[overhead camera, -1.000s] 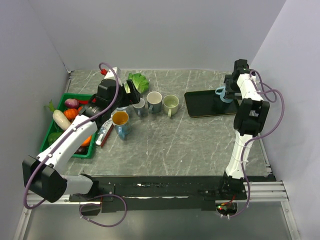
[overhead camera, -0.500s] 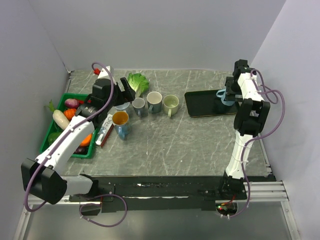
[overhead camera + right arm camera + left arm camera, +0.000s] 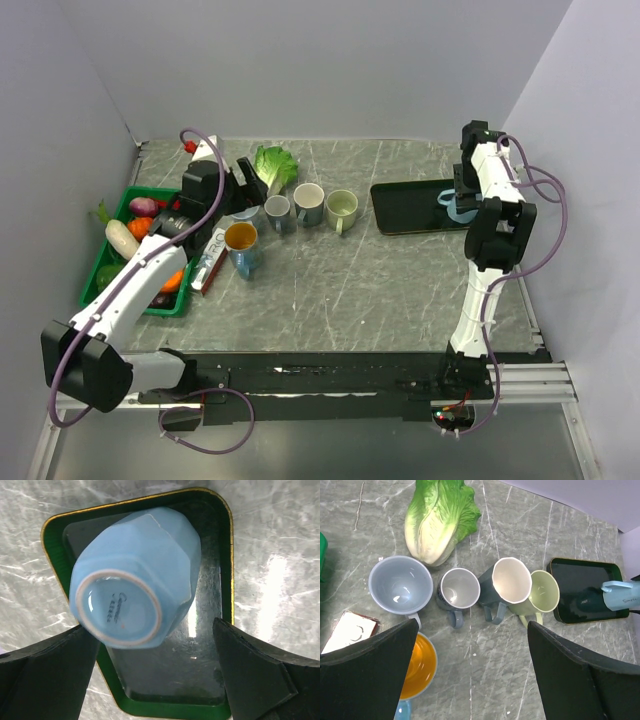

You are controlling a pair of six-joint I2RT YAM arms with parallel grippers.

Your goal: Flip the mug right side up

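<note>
Mug: pale blue, glazed, faceted sides. In the right wrist view its base faces the camera, showing a raised foot ring with a small printed mark inside. The handle cannot be seen from that view. It sits at the right end of a dark green tray on the marbled table. The right gripper hangs above it, fingers spread wide on either side and holding nothing. The left gripper is also spread and empty, over a row of upright mugs.
</note>
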